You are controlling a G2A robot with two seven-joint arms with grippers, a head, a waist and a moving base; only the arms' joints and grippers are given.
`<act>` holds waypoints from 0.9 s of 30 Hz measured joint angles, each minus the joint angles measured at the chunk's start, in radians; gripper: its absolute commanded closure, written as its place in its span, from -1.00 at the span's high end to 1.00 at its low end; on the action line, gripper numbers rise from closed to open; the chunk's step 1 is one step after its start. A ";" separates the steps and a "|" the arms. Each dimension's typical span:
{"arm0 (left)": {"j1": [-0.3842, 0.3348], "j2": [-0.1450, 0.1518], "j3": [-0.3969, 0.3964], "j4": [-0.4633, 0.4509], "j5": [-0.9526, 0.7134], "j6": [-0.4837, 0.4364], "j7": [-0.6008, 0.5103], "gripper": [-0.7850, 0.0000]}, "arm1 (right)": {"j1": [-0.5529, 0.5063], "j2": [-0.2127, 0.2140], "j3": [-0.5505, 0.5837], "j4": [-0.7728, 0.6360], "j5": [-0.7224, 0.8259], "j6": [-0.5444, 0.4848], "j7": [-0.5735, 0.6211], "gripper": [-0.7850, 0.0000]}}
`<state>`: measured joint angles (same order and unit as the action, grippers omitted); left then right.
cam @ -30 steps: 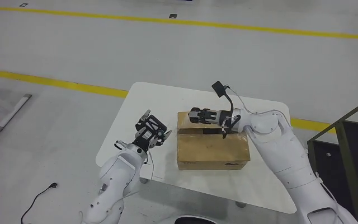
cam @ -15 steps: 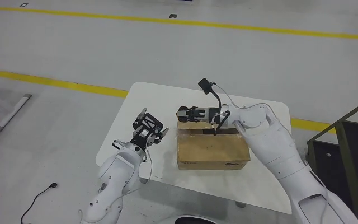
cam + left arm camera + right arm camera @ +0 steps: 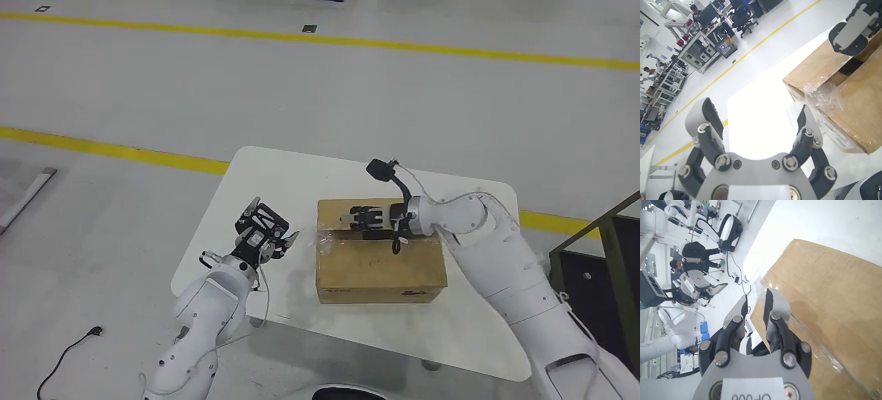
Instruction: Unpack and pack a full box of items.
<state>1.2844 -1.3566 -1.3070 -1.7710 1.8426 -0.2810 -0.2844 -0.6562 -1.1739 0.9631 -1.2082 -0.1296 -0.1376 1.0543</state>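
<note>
Right gripper (image 3: 358, 218) has pulled back along the box (image 3: 380, 270) from the end nearest the other arm, now over the middle of the far flap (image 3: 332, 212); half a second ago it sat out at that end. Left gripper (image 3: 262, 222) has barely shifted, same spot beside the box.

Box sits on the white worktop (image 3: 280, 180), towards its right half, long side across the robot's front. Brown cardboard, top flaps down but not sealed: the left wrist view shows a dark slit between the two flaps (image 3: 815, 64). Loose crumpled clear tape (image 3: 821, 92) hangs off the box end that faces the left gripper; also seen in the top view as a pale glint (image 3: 325, 233).

Right gripper (image 3: 757, 294): fingers (image 3: 768, 306) partly open and opening, astride the flap's edge (image 3: 758, 321), one finger on top of the cardboard, the edge running in between them towards the palm. From the left wrist view the same gripper (image 3: 848, 40) sits on the far flap right at the slit.

Left gripper (image 3: 755, 106): fingers (image 3: 712, 115) wide apart, holding nothing, hovering above bare worktop (image 3: 761, 91) near the box's taped end (image 3: 857, 106), not touching it
</note>
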 measured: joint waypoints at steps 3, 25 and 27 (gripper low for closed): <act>-0.003 0.000 0.003 0.007 0.001 0.011 -0.007 1.00 | -0.003 -0.006 -0.032 -0.007 -0.043 0.017 -0.015 0.62; 0.013 0.008 -0.010 0.005 0.000 0.027 -0.063 1.00 | 0.153 -0.121 -0.274 0.190 -0.122 0.036 -0.073 0.64; 0.014 0.009 -0.013 0.003 -0.001 0.029 -0.063 1.00 | 0.161 -0.130 -0.286 0.205 -0.133 0.032 -0.080 0.08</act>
<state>1.2982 -1.3479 -1.3195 -1.7681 1.8418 -0.2517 -0.3476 -0.4950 -1.3038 0.6766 -1.0035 -0.2623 -0.1056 0.9740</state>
